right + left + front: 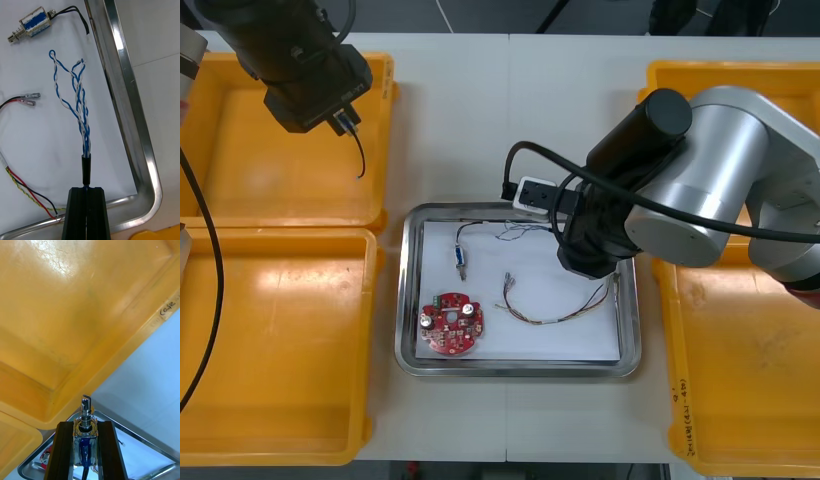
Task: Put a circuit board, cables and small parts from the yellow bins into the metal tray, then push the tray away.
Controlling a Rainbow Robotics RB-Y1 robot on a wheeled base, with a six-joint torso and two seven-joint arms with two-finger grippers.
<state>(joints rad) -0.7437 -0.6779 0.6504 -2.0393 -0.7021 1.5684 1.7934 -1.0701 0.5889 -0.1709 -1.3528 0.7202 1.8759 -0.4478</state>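
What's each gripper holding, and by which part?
Right gripper pinches the twisted blue and white cable at its black-sleeved end, over the metal tray. Left gripper clamps a small metal part by its body, over a yellow bin.

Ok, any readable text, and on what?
"Cage", handwritten, last letters unsure: rim of a left bin.
Dark writing, rim of near right bin: too small to read.
Board: no legible print.
Nothing on the left claw, shut on a small metal part over that bin, or the right claw, shut on the blue-white cable over the tray.
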